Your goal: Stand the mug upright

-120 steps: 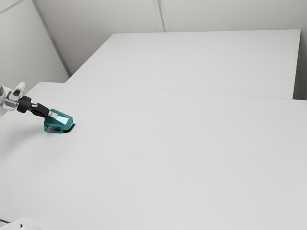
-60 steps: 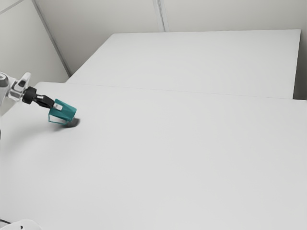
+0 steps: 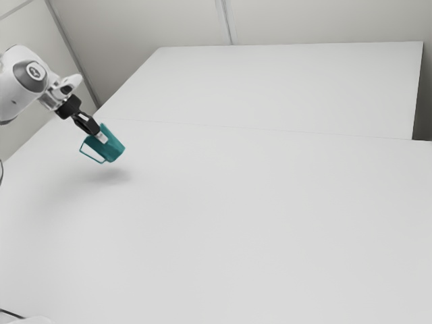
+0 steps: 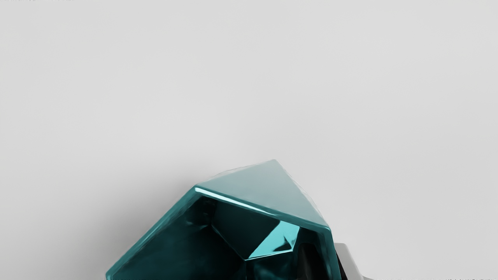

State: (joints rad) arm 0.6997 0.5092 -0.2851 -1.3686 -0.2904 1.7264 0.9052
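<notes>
Exterior view. The arm (image 3: pixel 25 81) comes in at the exterior view's left edge, slanting down toward the exterior view's right. At its end the black claw (image 3: pixel 101 136) has hold of a teal mug (image 3: pixel 113 148) near the rim. Mug is in the air above the bench (image 3: pixel 270 216), toward the exterior view's left, with a soft grey shadow (image 3: pixel 111 176) on the surface below it. It hangs tilted: mouth up toward the arm, base down and toward the exterior view's right. Handle (image 3: pixel 82 150) sticks out on the exterior view's left side of the body. A dark cable (image 3: pixel 12 314) crosses the near corner at the exterior view's left.

Wrist view. Looks into the mouth of the mug, which is angular, with flat facets and a dark, glossy inside. One dark finger (image 4: pixel 310 262) is inside the mug, by the wall; the other, with a pale part, lies against the outside of that same wall. Claw is closed down to the wall's thickness, pinching it between the two. Pale bench surface beyond.
</notes>
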